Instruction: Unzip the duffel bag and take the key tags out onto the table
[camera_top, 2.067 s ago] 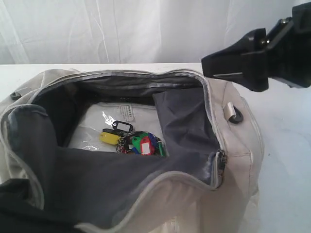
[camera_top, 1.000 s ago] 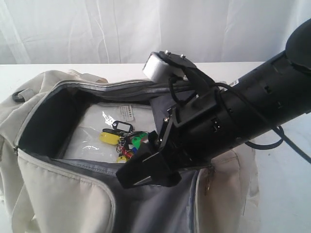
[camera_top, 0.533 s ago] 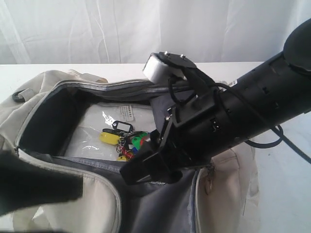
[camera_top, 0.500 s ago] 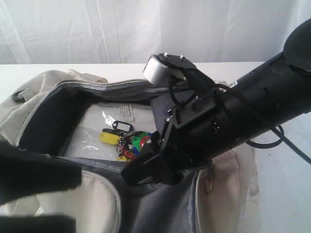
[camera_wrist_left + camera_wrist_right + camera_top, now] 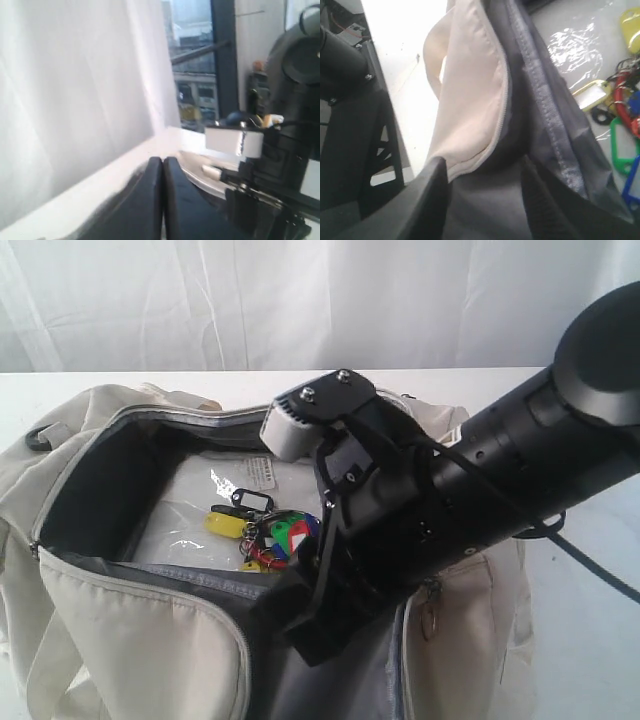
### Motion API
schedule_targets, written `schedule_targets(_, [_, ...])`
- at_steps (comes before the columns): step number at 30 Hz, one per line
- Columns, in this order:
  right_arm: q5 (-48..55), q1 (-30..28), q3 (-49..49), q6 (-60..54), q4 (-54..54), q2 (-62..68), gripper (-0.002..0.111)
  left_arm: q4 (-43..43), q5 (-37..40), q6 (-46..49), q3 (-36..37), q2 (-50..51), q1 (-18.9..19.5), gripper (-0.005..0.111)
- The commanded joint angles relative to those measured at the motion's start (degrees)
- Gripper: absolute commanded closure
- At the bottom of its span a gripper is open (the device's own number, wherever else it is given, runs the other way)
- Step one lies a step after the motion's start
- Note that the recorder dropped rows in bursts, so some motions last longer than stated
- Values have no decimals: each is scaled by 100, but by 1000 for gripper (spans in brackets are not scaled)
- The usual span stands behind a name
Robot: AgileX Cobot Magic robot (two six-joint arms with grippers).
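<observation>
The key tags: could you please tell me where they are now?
In the exterior view, the key tags lie on the floor of the open bag, near its middle, just left of the right pincer.

The duffel bag point(image 5: 130, 620) is matt cream cloth with a smoother grey lining, and stitched seams run along its rim. The key tags point(image 5: 285, 533) are glossy coloured plastic, lying on crinkled clear film point(image 5: 185, 530) that glints. The table point(image 5: 590, 650) looks smooth, matt white.
</observation>
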Motion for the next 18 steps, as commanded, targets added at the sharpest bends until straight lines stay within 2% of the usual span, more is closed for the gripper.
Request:
schedule_targets(1, [-392,100,40,-66,-115,44,73,-87,-682,-47,-46,-640,-7,107])
schedule_targets(9, [-410,281,40,-54,-698,564,82,-87,-841,162,156,-1477,-7,107])
schedule_targets(18, [-582,511,40,-54,-677,1138,85,-126,-1741,439,941,-2033,-7,107])
